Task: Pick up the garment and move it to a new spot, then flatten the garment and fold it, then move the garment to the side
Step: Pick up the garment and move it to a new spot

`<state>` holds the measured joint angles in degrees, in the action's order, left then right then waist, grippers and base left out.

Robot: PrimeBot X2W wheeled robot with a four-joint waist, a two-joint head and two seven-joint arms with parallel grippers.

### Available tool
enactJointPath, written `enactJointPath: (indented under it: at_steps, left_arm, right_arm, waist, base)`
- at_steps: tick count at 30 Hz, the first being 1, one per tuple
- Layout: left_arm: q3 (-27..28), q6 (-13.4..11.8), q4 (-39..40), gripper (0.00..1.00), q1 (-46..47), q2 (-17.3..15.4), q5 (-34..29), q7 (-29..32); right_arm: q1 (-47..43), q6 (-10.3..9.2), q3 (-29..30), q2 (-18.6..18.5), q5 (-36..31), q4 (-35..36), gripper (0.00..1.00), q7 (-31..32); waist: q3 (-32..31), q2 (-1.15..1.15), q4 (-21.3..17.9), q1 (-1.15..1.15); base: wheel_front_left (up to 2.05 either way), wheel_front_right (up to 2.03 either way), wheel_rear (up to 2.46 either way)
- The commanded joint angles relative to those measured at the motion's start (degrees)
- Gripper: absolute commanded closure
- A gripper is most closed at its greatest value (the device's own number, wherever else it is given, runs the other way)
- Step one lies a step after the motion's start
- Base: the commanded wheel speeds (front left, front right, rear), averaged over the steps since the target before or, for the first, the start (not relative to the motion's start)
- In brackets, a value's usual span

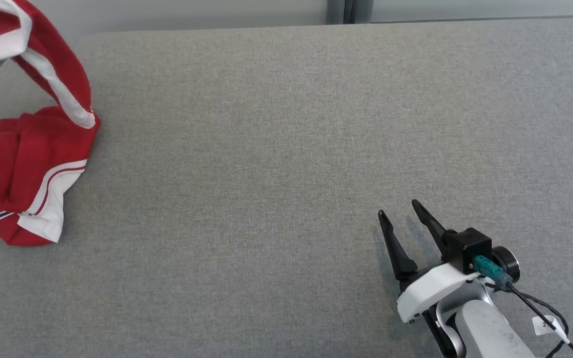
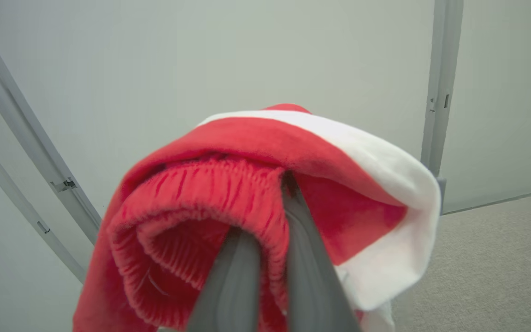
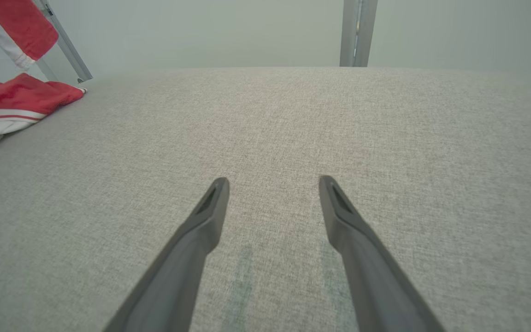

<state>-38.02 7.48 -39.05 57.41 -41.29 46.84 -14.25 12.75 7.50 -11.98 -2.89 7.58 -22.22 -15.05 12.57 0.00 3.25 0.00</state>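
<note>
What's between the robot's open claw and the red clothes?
Nothing. In the head view, bare grey fabric surface stretches between the right claw and the red and white garment.

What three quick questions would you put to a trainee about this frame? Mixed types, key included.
1. True or false: the left gripper is shut on the garment.
2. The right gripper is: A) open and empty, B) shut on cloth, C) pinching a sleeve.
3. Fill in: the garment is red with ___ trim.

Key: 1 true; 2 A; 3 white.
</note>
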Motion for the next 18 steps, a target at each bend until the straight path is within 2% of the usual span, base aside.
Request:
enactJointPath:
  at_steps: [1,6,11,18]
  left_arm:
    - [-0.6,0.0,1.0,1.00,1.1,0.0,-0.5,-0.5]
    - [-4.0,0.0,6.8,1.00,1.8,1.1,-2.1,-0.8]
    - [-7.4,0.0,11.7,1.00,0.0,2.3,-1.8,-0.9]
    - [-9.7,-0.1,16.7,1.00,-4.4,8.1,-2.2,-1.0]
  right_arm:
    - [-1.1,-0.02,-0.1,-0.1,0.7,-0.2,0.00,-0.2]
    - [-1.9,-0.01,-0.5,-0.1,3.7,0.4,0.00,-0.2]
    - [-2.1,-0.02,-1.8,-0.1,5.9,1.4,0.00,-0.2]
    - [-2.1,-0.01,-2.6,-0.1,8.0,2.1,0.00,-0.2]
  waist:
    - [-1.7,0.00,0.0,0.00]
    - [-3.9,0.00,-1.9,0.00]
    - [-5.1,0.00,-5.9,0.00]
    - [-5.2,0.00,-13.5,0.00]
  base:
    - [0.00,0.00,0.00]
    - [0.00,0.00,0.00]
    - [0.00,0.00,0.00]
    - [0.00,0.00,0.00]
